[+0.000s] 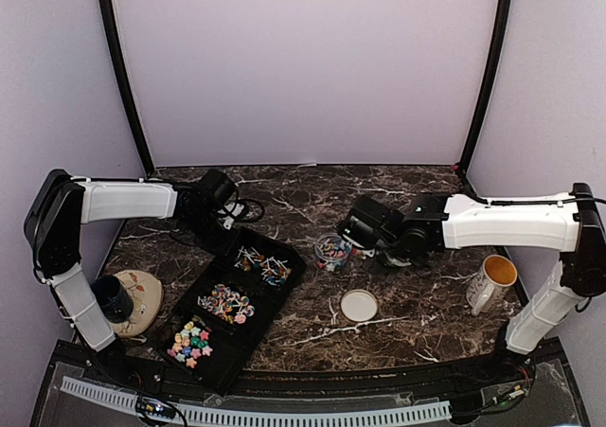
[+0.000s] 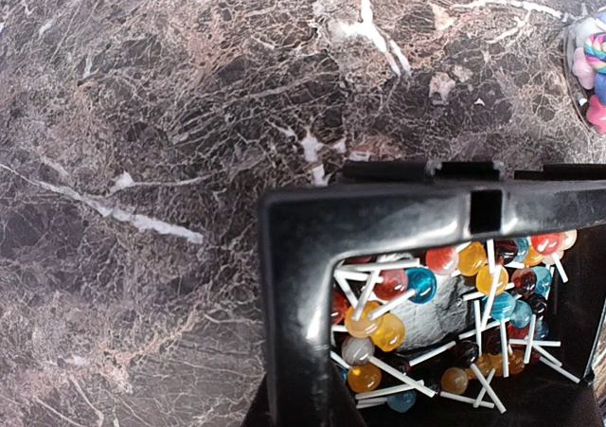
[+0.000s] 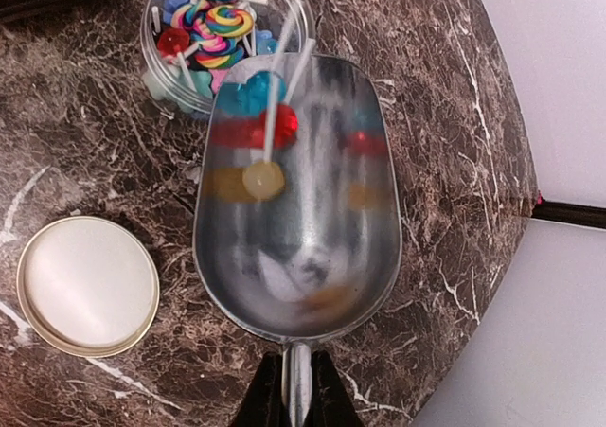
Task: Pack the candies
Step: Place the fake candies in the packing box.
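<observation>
Before the jaws of the right gripper (image 3: 295, 399) lies the scoop (image 3: 298, 247) with candies (image 3: 263, 176) in it; beyond its tip stands the jar (image 3: 151, 62), left of the scoop the lid (image 3: 88, 285).

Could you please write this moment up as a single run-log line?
right gripper: jaws shut on scoop | scoop: lollipops inside, tip at jar | lid: off, on table | left gripper: shut, near tray

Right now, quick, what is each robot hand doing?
Left gripper: shut; whether it holds anything cannot be told.
Right gripper: shut on the metal scoop, with lollipops in it.
</observation>
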Robot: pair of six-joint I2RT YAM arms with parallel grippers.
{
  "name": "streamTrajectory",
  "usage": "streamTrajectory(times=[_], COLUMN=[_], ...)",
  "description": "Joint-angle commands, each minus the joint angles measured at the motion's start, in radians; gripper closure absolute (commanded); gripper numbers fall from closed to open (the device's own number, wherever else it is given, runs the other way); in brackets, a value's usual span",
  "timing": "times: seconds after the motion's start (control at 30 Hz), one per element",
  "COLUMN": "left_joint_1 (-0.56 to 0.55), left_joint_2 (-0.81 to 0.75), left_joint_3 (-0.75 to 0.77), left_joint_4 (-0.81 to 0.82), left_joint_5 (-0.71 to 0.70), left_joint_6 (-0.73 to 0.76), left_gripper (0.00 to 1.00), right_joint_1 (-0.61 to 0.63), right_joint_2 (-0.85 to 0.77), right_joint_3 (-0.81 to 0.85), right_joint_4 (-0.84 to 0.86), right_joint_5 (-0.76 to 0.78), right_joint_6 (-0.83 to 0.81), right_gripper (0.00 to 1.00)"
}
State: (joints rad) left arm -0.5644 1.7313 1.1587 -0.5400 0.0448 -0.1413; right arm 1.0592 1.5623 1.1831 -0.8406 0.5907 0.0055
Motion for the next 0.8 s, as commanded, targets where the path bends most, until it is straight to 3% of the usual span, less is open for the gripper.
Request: streamTrajectory(times=[0.0, 0.53, 0.77], left_joint_1=[0.008, 0.008, 0.008], left_joint_2=[-0.059, -0.052, -0.054], left_joint_3=[0.029, 0.030, 0.030], left_joint_4=[0.031, 0.028, 0.030], left_joint_5=[0.007, 0.003, 0.008], left_joint_6=[0.005, 0.005, 0.006], left_gripper=[1.00, 1.00, 1.00], right_joint_1=[-0.003, 0.043, 0.054], right_joint_2=[0.038, 0.069, 0.068], right_joint_3=[0.041, 0.106, 0.145], right_joint_4=[-0.084, -0.153, -0.082], right_joint_5=[0.046, 0.108, 0.100], right_joint_6=[0.012, -0.013, -0.030], right_gripper=[1.00, 1.00, 1.00])
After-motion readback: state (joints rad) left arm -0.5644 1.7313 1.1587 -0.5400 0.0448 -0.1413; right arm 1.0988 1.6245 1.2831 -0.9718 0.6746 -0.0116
